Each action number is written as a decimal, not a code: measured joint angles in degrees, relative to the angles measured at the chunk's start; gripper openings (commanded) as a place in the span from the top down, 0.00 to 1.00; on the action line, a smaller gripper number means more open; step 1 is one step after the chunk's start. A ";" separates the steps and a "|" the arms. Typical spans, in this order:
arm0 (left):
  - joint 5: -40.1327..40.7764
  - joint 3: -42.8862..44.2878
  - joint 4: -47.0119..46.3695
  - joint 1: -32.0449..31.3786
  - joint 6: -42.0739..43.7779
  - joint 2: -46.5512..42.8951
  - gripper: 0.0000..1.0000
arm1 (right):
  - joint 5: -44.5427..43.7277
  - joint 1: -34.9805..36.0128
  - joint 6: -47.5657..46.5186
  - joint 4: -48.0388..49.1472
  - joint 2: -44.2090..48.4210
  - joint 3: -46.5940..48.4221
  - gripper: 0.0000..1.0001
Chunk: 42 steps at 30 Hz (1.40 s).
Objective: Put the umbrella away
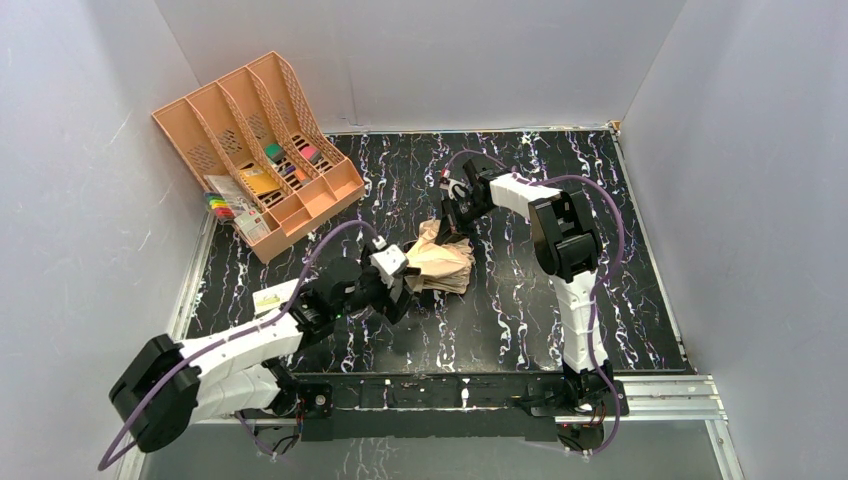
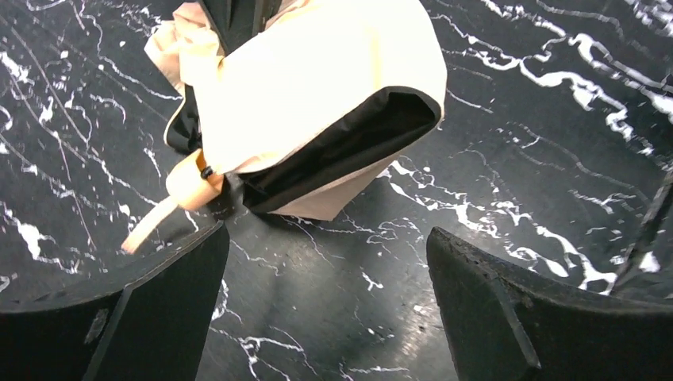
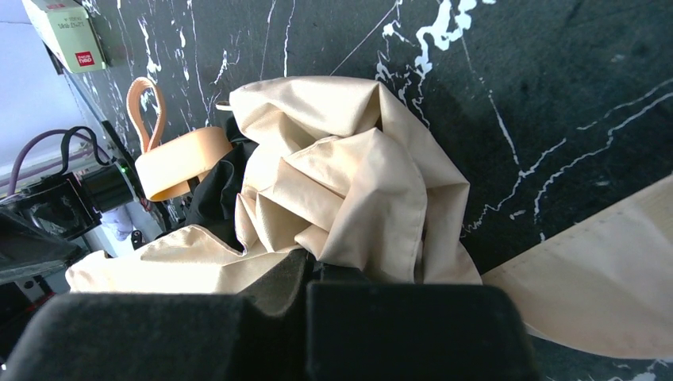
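Up close from the left wrist: left gripper (image 2: 324,238), jaws spread wide, only bare black marbled table (image 2: 317,317) between them. Just ahead of the fingertips and apart from them, umbrella (image 2: 317,95), a loose bundle of pale cloth with dark lining showing. Tan handle (image 2: 190,181) and strap (image 2: 147,226) poking toward the left finger, not touching it.

From the right wrist: right gripper (image 3: 309,274) closed tight, a fold of the pale cloth pinched at its tips. Rest of the bundle crumpled just beyond, handle and looped strap off to the left.

From above: umbrella lying near the middle of the table, between the two grippers. Left gripper open at its near-left end, right gripper clamped at its far edge. Well apart, at the far left corner, orange file tray (image 1: 310,215), tilted beside the wall.
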<state>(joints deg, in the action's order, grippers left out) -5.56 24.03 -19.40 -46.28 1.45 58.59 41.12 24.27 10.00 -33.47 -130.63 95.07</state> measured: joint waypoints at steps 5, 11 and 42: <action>-3.80 -0.61 -6.49 1.55 8.57 6.49 0.22 | 0.33 -0.11 0.00 0.28 0.00 -0.20 1.00; -11.34 -0.98 -10.25 7.08 12.41 8.39 0.28 | 0.50 -0.15 -0.04 0.42 0.00 -0.26 1.00; -32.22 6.67 -11.26 10.12 5.88 20.57 0.71 | 0.55 -0.15 -0.35 0.39 0.00 -0.26 1.00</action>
<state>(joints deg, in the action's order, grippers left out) -37.78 30.70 -30.65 -36.16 7.33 79.15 41.67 24.12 9.65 -33.08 -130.63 94.80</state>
